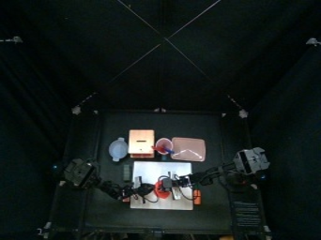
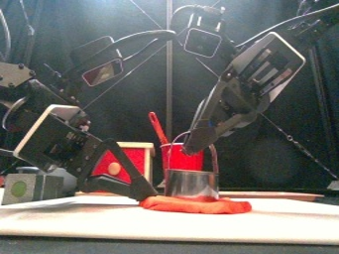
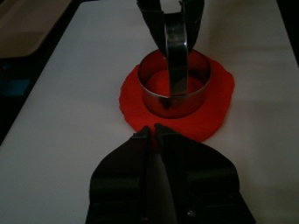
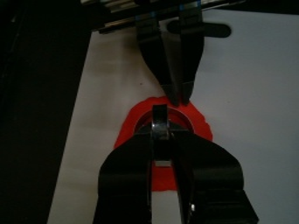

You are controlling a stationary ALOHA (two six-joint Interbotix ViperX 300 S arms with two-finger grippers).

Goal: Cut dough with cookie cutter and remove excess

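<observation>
The dough (image 2: 199,205) lies as a flat red disc on the white board (image 1: 150,173). A round metal cookie cutter (image 2: 189,184) stands pressed into its middle, leaving a red rim (image 3: 216,114) all around it. My right gripper (image 2: 195,151) comes down from the upper right and is partly closed on the cutter's raised handle; the right wrist view shows the metal strip between its jaws (image 4: 162,122). My left gripper (image 3: 152,131) is low at the dough's near-left edge, its jaws about half open and seemingly closed on something; it also shows from across (image 4: 176,94).
Behind the board stand a wooden box (image 1: 142,142), a clear lid (image 1: 119,148), a small red cup (image 1: 163,146) and a pinkish tub (image 1: 189,147). A red tool handle (image 2: 155,127) sticks up behind the cutter. Bare board (image 4: 233,87) lies beside the dough.
</observation>
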